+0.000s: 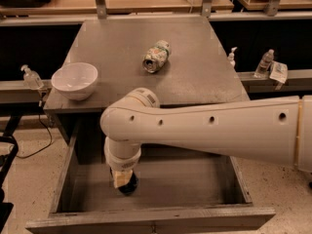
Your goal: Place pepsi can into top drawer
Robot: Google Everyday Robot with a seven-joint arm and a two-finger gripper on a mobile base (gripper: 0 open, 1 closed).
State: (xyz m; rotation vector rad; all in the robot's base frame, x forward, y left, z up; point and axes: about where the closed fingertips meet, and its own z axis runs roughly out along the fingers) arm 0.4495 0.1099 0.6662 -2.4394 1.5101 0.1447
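The top drawer (151,218) is pulled open at the front of the grey cabinet. My gripper (123,179) reaches down into its left half, low over the drawer floor. It is closed on the pepsi can (128,185), a small dark blue can that shows just below and right of the fingers. The can sits at or just above the drawer bottom; I cannot tell if it touches. My white arm crosses the view from the right and hides part of the drawer's back.
On the cabinet top (195,77) a pale green-and-white can (156,56) lies on its side, and a white bowl (74,80) stands at the left front corner. Small bottles (266,62) stand on the ledge at right, another bottle (30,77) at left.
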